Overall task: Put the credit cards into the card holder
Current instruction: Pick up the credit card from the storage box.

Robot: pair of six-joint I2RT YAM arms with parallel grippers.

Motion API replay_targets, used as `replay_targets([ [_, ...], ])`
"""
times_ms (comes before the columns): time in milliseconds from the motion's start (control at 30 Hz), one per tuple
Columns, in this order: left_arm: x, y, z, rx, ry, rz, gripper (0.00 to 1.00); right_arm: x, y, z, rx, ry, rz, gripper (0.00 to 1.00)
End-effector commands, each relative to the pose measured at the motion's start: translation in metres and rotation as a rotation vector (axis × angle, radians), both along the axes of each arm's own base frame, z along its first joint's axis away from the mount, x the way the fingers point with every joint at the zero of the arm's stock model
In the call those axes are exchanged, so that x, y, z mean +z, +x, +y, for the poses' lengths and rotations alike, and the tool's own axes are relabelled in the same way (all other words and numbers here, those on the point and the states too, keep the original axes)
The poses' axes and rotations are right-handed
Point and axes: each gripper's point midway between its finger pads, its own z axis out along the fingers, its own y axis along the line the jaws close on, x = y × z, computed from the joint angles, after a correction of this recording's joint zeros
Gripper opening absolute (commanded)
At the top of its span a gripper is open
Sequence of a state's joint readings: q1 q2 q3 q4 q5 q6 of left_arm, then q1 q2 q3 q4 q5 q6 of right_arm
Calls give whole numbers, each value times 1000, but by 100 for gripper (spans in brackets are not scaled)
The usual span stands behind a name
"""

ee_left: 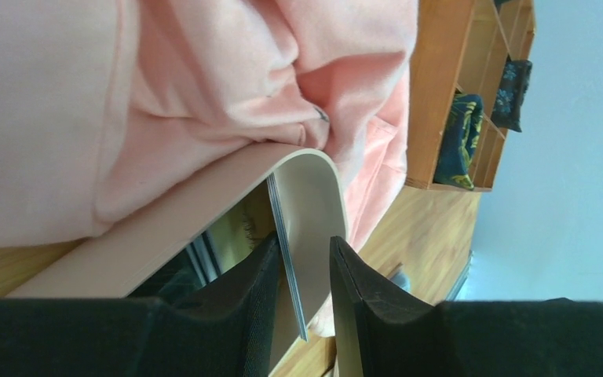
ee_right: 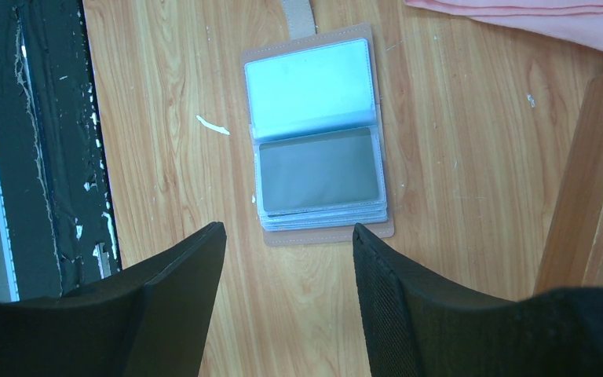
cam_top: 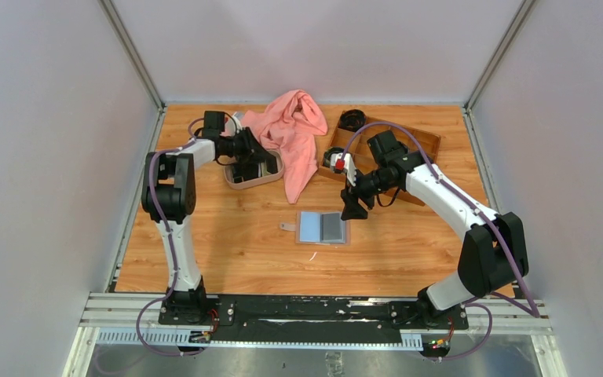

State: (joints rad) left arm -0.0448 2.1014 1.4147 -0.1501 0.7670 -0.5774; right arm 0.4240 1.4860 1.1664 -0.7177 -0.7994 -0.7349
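Left claw [ee_left: 302, 245] stands narrowly open astride the cards [ee_left: 283, 228] in the tray [ee_left: 318, 169], nothing pinched yet; close square on both faces, then lift. Right claw [ee_right: 288, 230] gapes empty, card holder [ee_right: 318, 133] spread open just ahead.

Bright, even overhead light – soft shadows; glare on card holder [ee_right: 311, 86] sleeve; left wrist close-up soft
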Motion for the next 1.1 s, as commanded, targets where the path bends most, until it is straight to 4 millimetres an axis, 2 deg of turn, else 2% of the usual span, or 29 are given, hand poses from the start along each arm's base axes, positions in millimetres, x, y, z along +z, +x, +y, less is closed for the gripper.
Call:
replay_targets([
  [0,5,-6,-17,-43,-73,6,32,-11,-2,-6,-2,-27,22,64],
  [300,-8,-12,-15,-60,70,22,34,-10,-3,-6,0,-27,21,64],
  [467,-17,-18,-18,-94,189,25,40,-10,-3,-7,-1,-26,21,64],
  [600,-15,-17,-18,-92,193,13,32,-10,-3,-6,0,-26,20,64],
  [667,-14,-17,-20,-91,180,12,19,-10,-3,-7,0,-26,20,64],
  [733,-14,-16,-20,-88,177,11,1,-10,-3,-6,1,-26,20,64],
  [867,-17,-16,-16,-81,206,14,0,-10,-3,-7,0,-28,20,64],
  [1067,-9,-15,-14,-74,214,-18,0,-10,-3,-7,1,-28,20,64],
])
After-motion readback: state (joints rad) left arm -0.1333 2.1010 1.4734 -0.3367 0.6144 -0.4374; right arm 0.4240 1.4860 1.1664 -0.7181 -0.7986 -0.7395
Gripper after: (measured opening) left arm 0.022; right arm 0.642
